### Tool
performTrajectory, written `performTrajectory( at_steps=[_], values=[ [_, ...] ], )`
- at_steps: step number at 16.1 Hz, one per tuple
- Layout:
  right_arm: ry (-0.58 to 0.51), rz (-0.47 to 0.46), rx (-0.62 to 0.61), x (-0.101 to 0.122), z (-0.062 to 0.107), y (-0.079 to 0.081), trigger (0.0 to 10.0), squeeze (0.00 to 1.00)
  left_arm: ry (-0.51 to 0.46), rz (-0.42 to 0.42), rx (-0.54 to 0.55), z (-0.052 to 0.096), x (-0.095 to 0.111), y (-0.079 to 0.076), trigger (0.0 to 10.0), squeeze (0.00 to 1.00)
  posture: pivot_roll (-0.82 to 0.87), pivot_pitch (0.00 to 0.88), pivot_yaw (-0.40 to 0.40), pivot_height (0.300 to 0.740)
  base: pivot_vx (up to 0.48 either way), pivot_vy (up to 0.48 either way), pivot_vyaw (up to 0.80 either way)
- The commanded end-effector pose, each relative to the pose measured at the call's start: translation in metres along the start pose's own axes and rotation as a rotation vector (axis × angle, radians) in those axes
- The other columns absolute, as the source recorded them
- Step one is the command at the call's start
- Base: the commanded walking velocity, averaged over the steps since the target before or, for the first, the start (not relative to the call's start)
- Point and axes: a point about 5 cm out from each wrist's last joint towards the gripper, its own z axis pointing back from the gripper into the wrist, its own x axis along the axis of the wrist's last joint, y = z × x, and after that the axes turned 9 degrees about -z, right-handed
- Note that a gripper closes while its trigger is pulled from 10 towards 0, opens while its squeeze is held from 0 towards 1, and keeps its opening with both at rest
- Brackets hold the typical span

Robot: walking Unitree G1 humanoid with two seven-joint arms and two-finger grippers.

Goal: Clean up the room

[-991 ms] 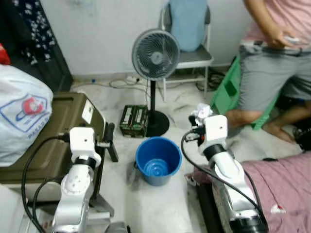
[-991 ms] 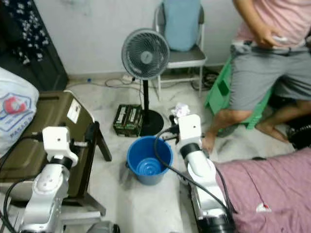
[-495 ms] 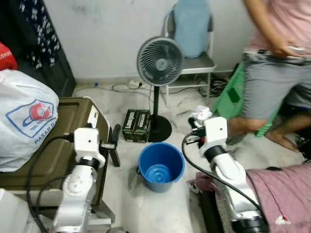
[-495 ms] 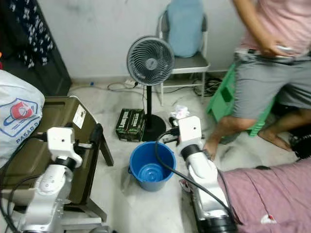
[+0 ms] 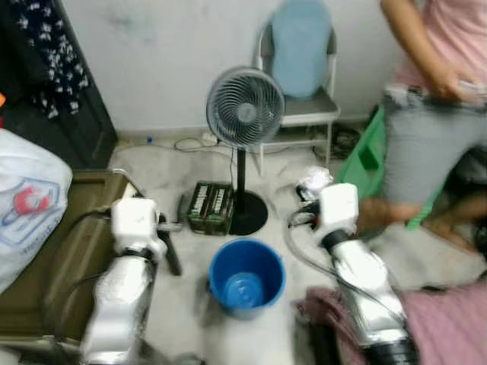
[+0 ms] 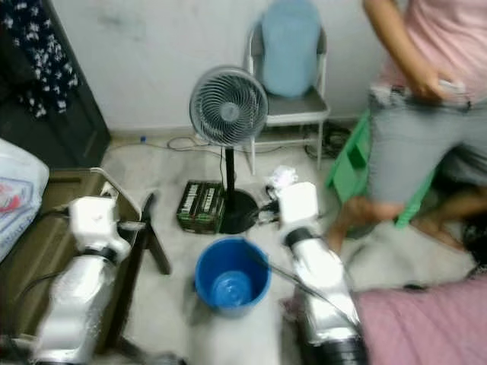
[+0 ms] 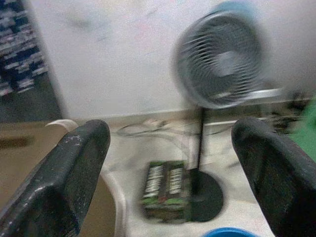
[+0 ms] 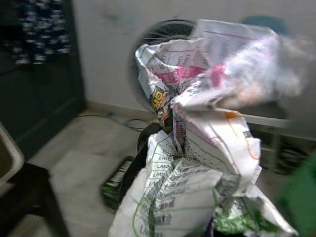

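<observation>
— How many items are held?
— One crumpled paper wad [image 8: 197, 143] is pinched by the right end effector [image 5: 312, 185], above the floor beside one blue bucket [image 5: 246, 276].
— And the left end effector [image 7: 168, 173]?
— Its fingers are spread, nothing held.

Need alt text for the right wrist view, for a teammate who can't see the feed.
Crumpled printed paper, white with pink and green markings, sits clamped in the right gripper and covers most of the blurred frame. Behind it are a standing fan against a pale wall, a green-and-black box on the light floor, and dark furniture.
</observation>
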Motion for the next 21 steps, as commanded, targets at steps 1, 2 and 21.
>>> performTrajectory(
  at_steps=[1, 2, 21],
  values=[
    [0.004, 0.005, -0.013, 0.000, 0.002, -0.006, 10.0, 0.00, -0.005, -0.004, -0.016, -0.003, 0.002, -0.006, 10.0, 0.00, -0.04, 0.000, -0.018, 0.740, 0.000, 0.000, 0.00],
    [0.002, 0.007, -0.005, 0.000, 0.001, -0.005, 10.0, 0.00, -0.004, -0.006, -0.018, -0.002, 0.002, -0.008, 10.0, 0.00, -0.04, 0.000, -0.017, 0.740, 0.000, 0.000, 0.43],
    [0.023, -0.030, -0.055, -0.005, -0.003, -0.007, 10.0, 0.00, -0.014, 0.022, -0.060, 0.000, 0.004, -0.017, 10.0, 0.00, -0.04, 0.000, -0.024, 0.740, 0.068, 0.000, 0.27]
  ],
)
